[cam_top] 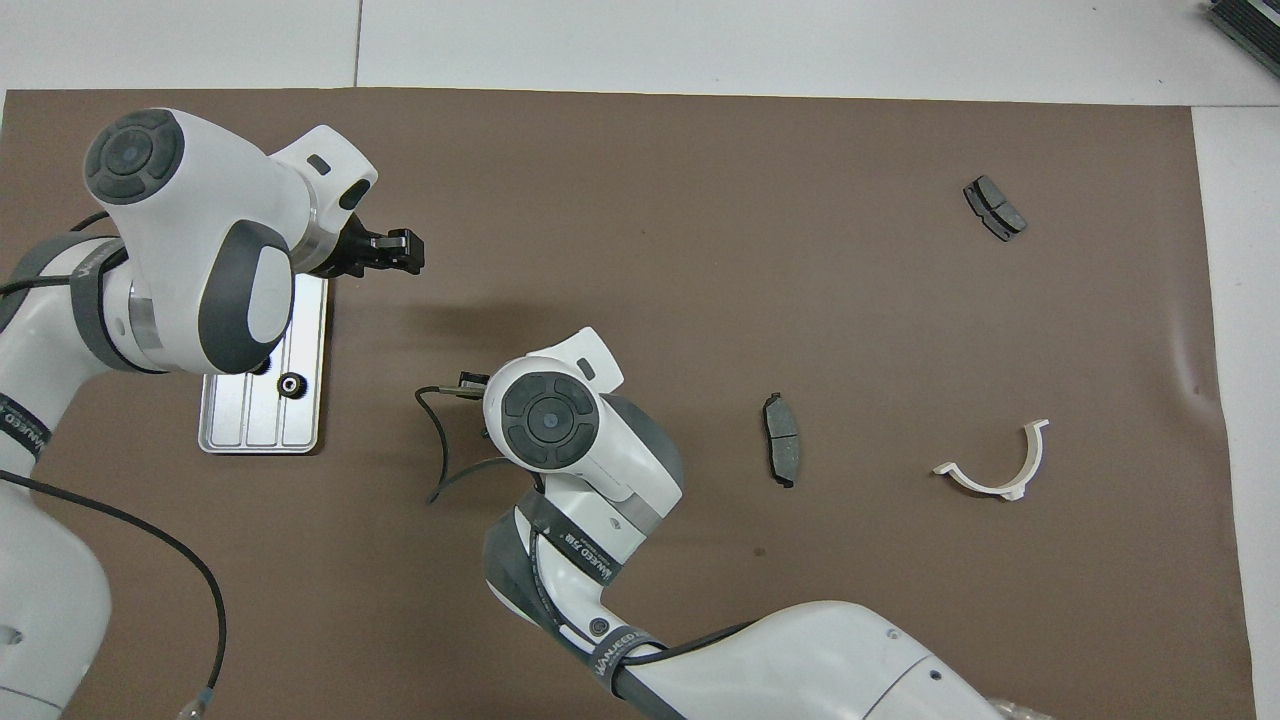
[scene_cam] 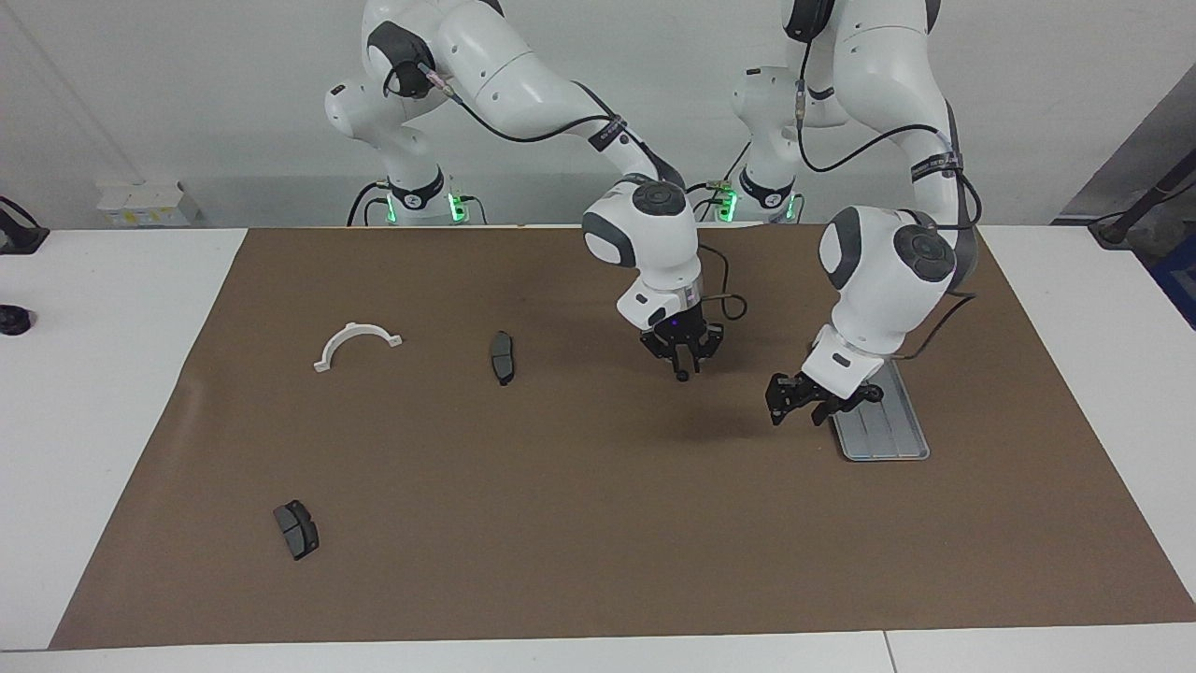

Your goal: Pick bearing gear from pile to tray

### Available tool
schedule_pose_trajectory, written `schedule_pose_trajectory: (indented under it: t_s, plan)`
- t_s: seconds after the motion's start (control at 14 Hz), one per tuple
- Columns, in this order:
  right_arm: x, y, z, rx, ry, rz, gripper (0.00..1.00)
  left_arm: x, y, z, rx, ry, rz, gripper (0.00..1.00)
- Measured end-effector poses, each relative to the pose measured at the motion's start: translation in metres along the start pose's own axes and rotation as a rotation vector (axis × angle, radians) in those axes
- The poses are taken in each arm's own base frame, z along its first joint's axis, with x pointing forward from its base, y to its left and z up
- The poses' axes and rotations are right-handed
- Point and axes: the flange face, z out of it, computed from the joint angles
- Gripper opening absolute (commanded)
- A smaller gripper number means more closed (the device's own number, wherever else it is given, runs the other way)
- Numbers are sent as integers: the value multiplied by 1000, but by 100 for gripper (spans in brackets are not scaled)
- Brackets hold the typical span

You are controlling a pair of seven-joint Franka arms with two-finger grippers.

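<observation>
Right gripper (scene_cam: 683, 371), over the mat, is opening near the tray (scene_cam: 897, 439); left gripper (scene_cam: 802, 404), released, is waiting beside it.

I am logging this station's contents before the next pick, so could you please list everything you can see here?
gears in tray: two, black, lying in the tray
tray: one, silver-grey, toward the left arm's end of the table
brake pads: two, dark grey, one mid-mat, one farther from the robots
half-ring: one, white, beside the nearer brake pad
mat: one, brown, covering the table
right gripper: above the mat's middle, opening
left gripper: over the mat beside the tray
</observation>
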Motion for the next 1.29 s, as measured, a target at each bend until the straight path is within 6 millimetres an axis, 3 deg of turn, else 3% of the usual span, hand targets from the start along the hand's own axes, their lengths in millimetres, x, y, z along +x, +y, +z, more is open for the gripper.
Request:
schedule_pose_trajectory:
  t_s: [0.14, 0.29, 0.57, 0.72, 1.0, 1.29]
  plan:
    - [16, 9, -8, 1, 17, 22, 100, 0, 4, 3, -2, 4, -8, 62]
    - [43, 31, -27, 0, 44, 57, 100, -3, 22, 8, -5, 4, -20, 61]
    - [95, 113, -83, -32, 98, 87, 100, -25, 88, 31, -7, -28, -13, 61]
    - [113, 159, -115, -68, 111, 92, 100, -45, 110, 50, 4, -69, 13, 61]
    - [144, 227, -181, -154, 94, 24, 100, -74, 118, 77, 30, -135, 39, 58]
    - [161, 281, -254, -223, 58, -32, 100, -99, 125, 86, 45, -171, 54, 55]
